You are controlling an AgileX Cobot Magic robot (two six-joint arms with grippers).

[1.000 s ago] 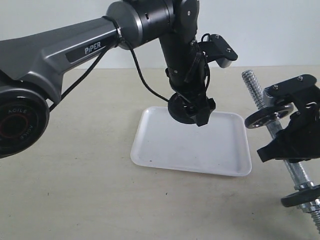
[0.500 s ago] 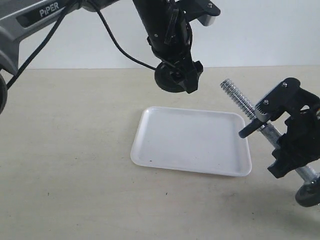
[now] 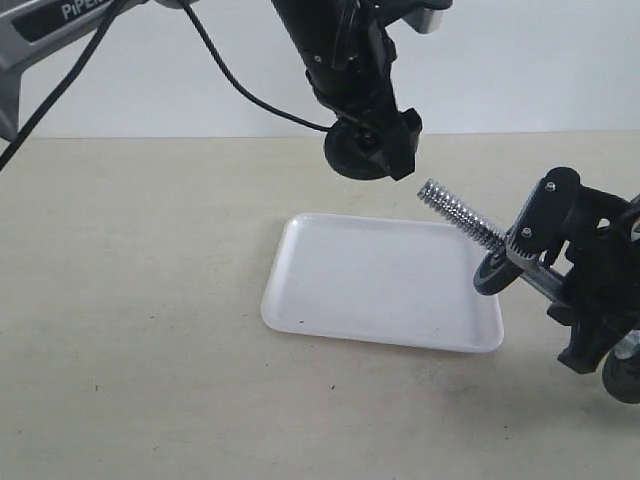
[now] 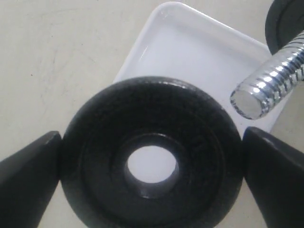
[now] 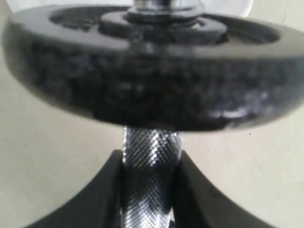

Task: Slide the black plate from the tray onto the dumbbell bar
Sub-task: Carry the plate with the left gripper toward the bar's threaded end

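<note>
Up on the left, the left gripper has its fingers clamped on either side of the black plate. The plate is a matte, pebbly disc with a raised ring round its hole, and it hangs in the air clear of the glossy white tray. Near it is the flat tip of the chrome dumbbell bar, coarsely threaded and tilted upward. The right gripper pinches the bar's knurled shaft beside a larger black disc.

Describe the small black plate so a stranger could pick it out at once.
Find the white tray mid-table. Above it the left gripper holds the black plate aloft. Unlike the discs on the dumbbell bar, its hole is empty.
</note>
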